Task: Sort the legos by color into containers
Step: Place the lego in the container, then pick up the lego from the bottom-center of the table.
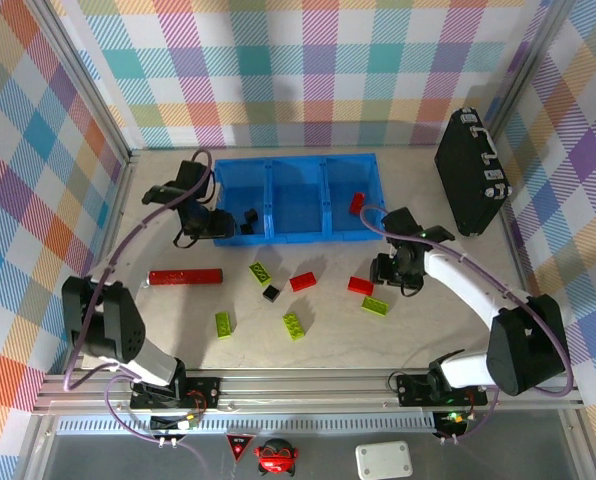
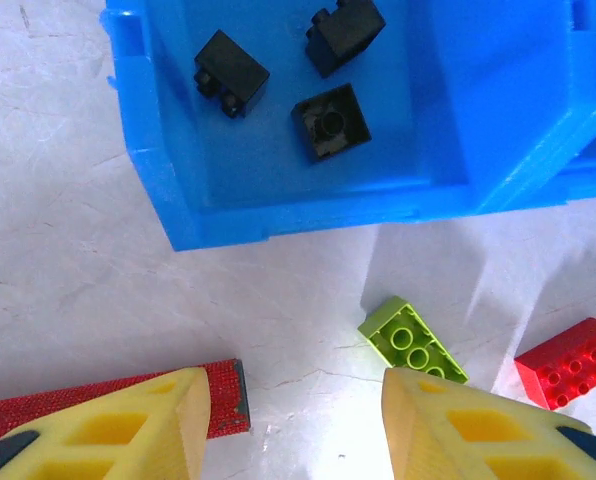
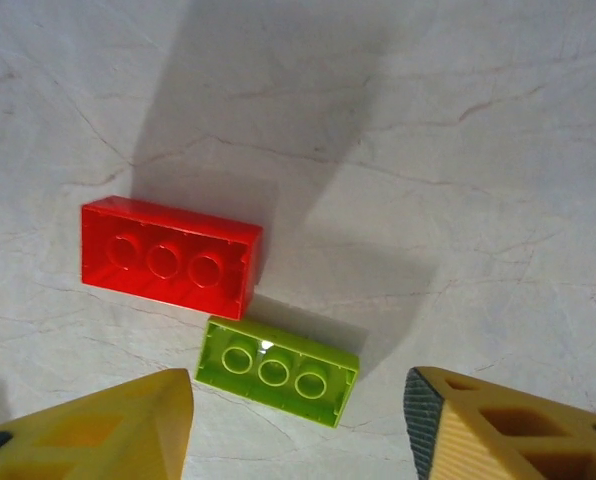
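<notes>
Left gripper (image 1: 228, 228) hovers at the left bin of the containers (image 1: 298, 165); seven loose legos (image 1: 295, 325) lie in front of the containers: four green, two red, one black.

Left wrist: fingers spread, empty; three black cubes (image 2: 330, 120) in the bin ahead.

Right wrist: right gripper (image 3: 298, 410) spread, empty; one red brick (image 3: 168, 258) and one green brick (image 3: 278, 372) just ahead.

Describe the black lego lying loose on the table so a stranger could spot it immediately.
Find the translucent blue three-compartment tray at the back of the table. Just in front of it, a small black cube brick lies beside a lime-green brick. It is the only black brick outside the tray.
</notes>
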